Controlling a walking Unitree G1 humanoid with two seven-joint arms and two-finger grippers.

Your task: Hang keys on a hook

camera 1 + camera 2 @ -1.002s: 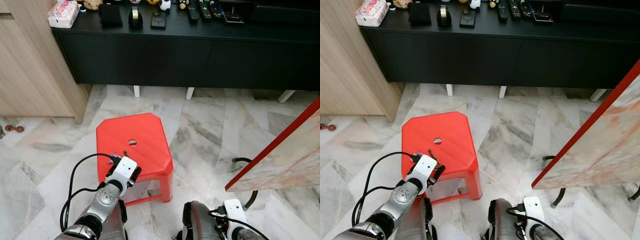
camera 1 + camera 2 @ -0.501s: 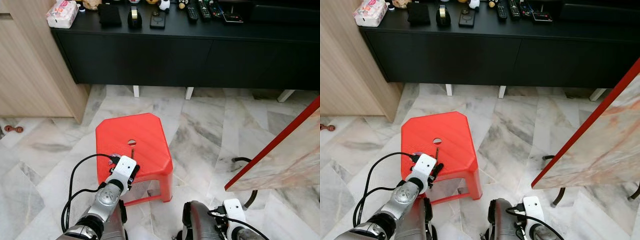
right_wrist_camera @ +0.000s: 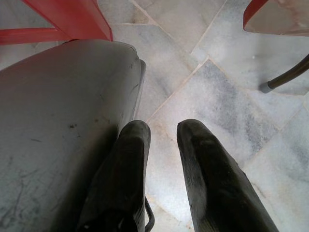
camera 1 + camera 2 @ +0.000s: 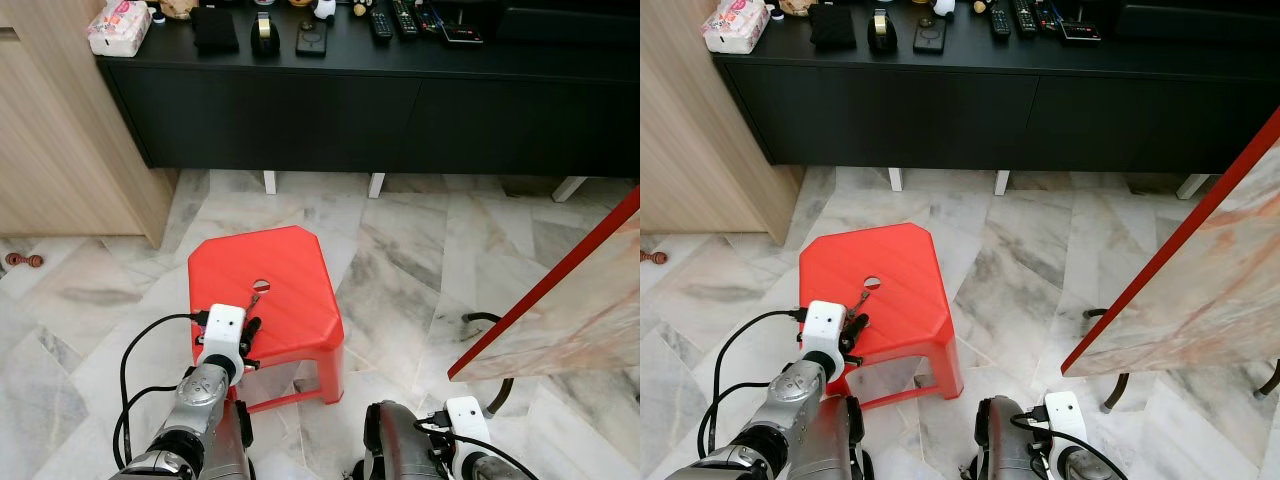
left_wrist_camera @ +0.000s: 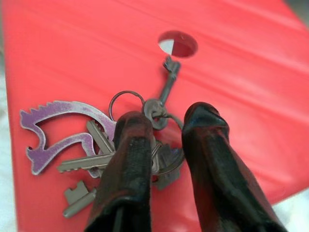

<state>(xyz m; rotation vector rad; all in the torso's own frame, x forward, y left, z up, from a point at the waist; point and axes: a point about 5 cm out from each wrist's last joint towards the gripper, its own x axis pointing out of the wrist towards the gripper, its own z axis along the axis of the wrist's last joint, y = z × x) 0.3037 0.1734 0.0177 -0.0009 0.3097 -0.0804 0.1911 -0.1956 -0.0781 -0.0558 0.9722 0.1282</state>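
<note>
Metal keys [image 5: 104,154] lie under left pincer [image 5: 166,123] fingertips

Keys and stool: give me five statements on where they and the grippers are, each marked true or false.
1. The keys lie on the red stool. True.
2. The left gripper is over the keys, fingers apart. True.
3. A green tag is on the key ring. False: the tag is purple.
4. The right gripper is holding the keys. False: it hangs low over the marble floor, holding nothing.
5. The stool has a round hole in its top. True.
</note>
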